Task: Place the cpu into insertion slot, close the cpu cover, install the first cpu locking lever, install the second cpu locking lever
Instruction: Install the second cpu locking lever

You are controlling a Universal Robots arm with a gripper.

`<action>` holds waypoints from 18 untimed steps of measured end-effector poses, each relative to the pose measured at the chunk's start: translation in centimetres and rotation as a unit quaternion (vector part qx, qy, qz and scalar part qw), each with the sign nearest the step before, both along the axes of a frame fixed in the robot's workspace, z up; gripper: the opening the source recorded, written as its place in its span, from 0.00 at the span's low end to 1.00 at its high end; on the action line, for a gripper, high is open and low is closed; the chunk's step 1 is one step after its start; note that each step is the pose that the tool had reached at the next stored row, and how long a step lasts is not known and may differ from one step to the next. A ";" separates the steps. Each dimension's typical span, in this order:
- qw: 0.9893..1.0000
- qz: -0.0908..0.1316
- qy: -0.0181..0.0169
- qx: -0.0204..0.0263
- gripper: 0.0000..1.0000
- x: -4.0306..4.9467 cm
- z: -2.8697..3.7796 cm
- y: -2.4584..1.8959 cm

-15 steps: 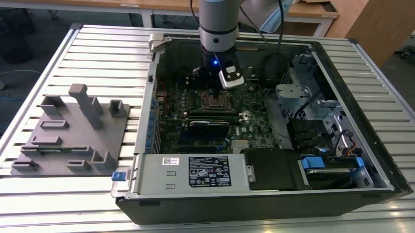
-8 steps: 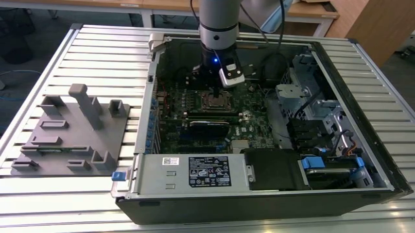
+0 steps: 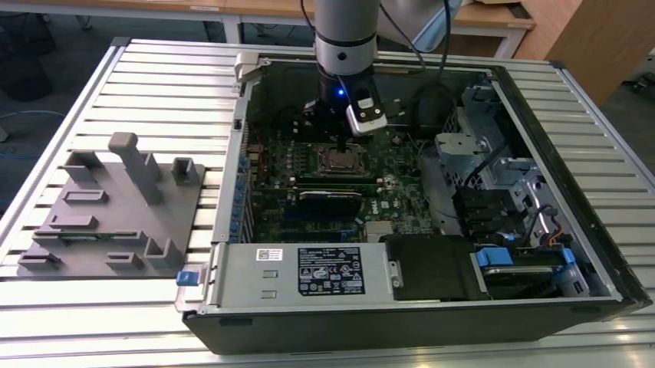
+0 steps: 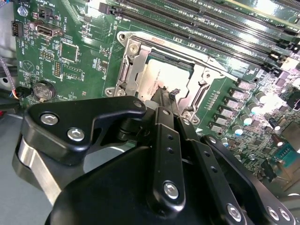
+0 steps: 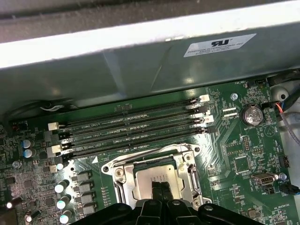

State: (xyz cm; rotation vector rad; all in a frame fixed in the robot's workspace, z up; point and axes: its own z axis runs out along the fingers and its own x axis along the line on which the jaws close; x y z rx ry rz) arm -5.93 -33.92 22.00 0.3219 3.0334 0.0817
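The insertion slot (image 3: 343,161) sits mid-board inside the open computer case. The cpu (image 5: 149,176) (image 4: 158,75) lies flat in it, its dull metal top showing through the window of the cpu cover (image 5: 123,176) (image 4: 135,65). The cover's silver frame lies down around the chip. A thin lever wire (image 5: 154,153) runs along the socket edge nearest the memory slots. My gripper (image 5: 161,186) (image 4: 165,96) (image 3: 341,146) is shut with nothing between the fingers. Its tips are right over the cpu's near edge, and I cannot tell whether they touch it.
Long black memory slots (image 5: 136,126) (image 4: 197,23) lie beside the socket, under the case's metal wall (image 5: 140,61). A coin battery (image 5: 252,115) (image 4: 43,90) sits on the board. A grey fixture (image 3: 113,207) stands at the exterior view's left, the power supply (image 3: 307,268) in front.
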 end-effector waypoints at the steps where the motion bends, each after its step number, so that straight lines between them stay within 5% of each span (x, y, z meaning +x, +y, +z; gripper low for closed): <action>1: 1.000 0.000 0.000 0.000 0.10 0.00 0.04 0.00; 9: 1.000 0.000 0.000 0.000 0.10 0.00 0.15 0.00; 12: 1.000 0.000 0.005 0.000 0.10 0.01 0.15 0.00; 18: 1.000 0.000 0.007 0.000 0.10 0.01 0.14 0.00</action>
